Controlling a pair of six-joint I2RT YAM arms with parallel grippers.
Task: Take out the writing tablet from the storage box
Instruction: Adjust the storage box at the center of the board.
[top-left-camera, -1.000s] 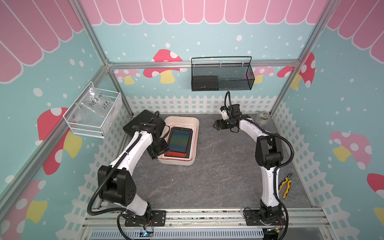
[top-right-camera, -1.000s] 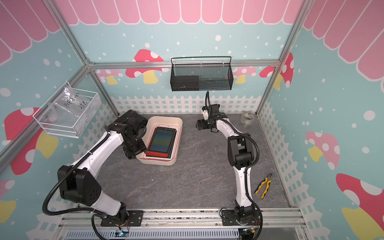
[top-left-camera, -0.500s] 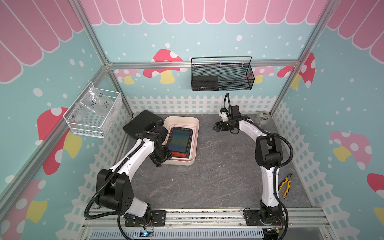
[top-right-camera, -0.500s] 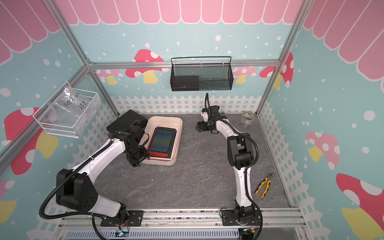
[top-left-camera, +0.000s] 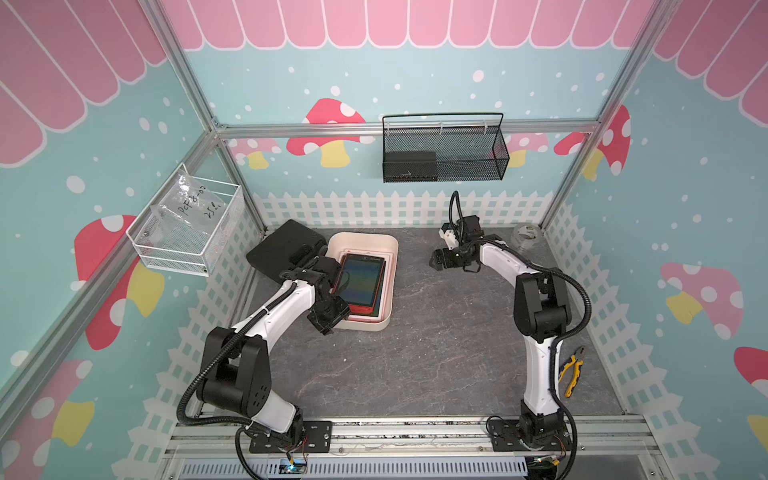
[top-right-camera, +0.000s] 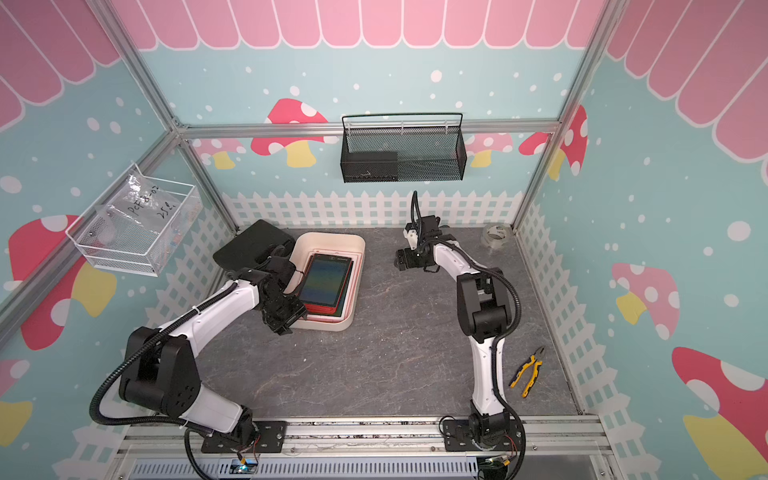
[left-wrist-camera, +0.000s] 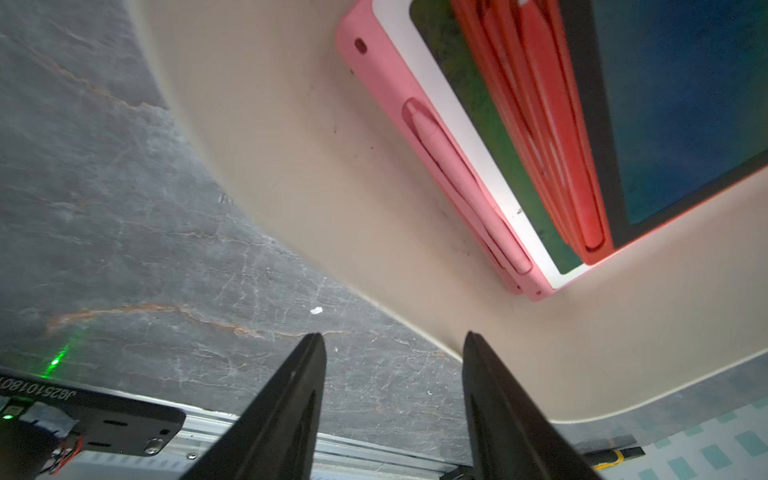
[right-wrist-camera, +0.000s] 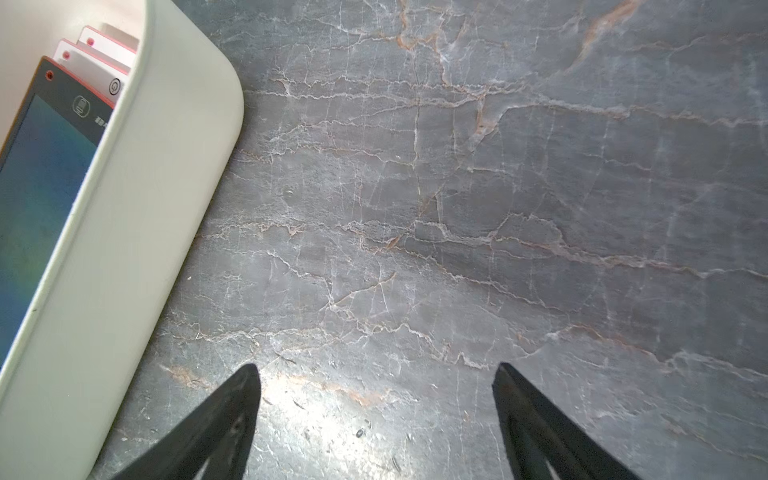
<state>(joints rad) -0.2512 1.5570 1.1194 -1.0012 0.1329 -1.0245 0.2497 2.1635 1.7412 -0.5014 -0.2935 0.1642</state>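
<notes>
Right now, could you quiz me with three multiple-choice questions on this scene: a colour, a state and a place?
1. What colour frames the top writing tablet in the storage box? A) red B) yellow C) purple
2. How is the right gripper? A) shut on the tablet B) open and empty C) shut on the box rim
3. Where are the pliers? A) in the storage box B) in the right gripper C) on the table
Answers: 1 A, a red edge rings its dark screen; 2 B, its fingers stand apart over bare table; 3 C, they lie on the grey tabletop in both top views.
</notes>
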